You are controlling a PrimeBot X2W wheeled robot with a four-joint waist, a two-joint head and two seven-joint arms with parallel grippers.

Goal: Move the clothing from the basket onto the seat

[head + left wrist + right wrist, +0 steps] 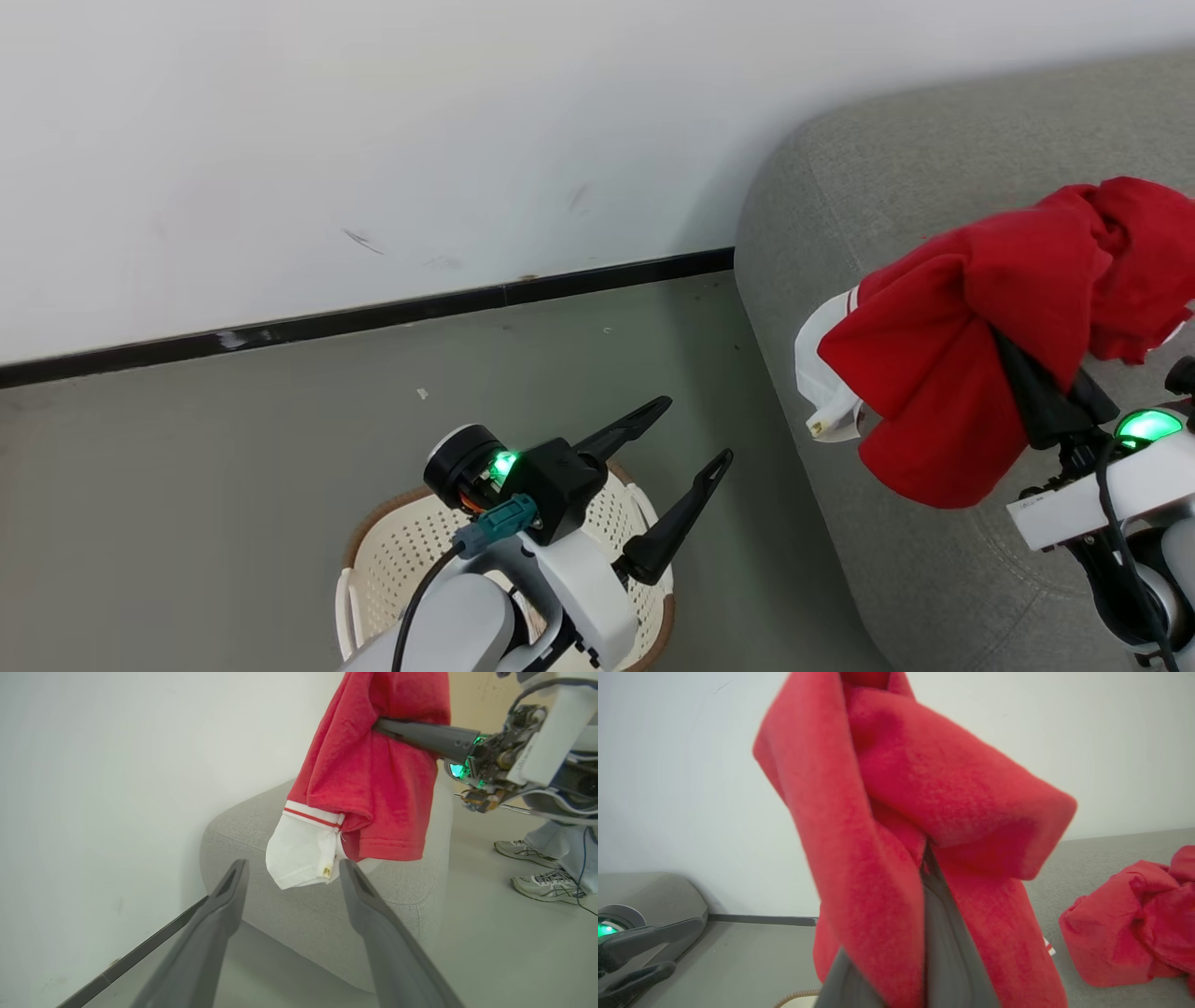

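My right gripper (pixel 1013 359) is shut on a red piece of clothing (pixel 934 373) with a white trimmed panel, which hangs in the air over the rounded end of the grey seat (pixel 934 187). In the right wrist view the clothing (pixel 887 812) drapes over both closed fingers (pixel 943 952). Another red garment (pixel 1134 933) lies bunched on the seat (pixel 1111 858). The left gripper (pixel 698 431) stands open and holds nothing, above the cream basket (pixel 401 541), whose inside my arm mostly hides. From the left wrist, the hanging clothing (pixel 369 765) shows beyond the open left gripper (pixel 294 865).
A white wall with a black baseboard (pixel 373 317) runs behind the basket and the seat. Grey floor (pixel 233 467) lies left of the basket. A person's feet in pale sneakers (pixel 537 868) stand on the floor beyond the seat's end.
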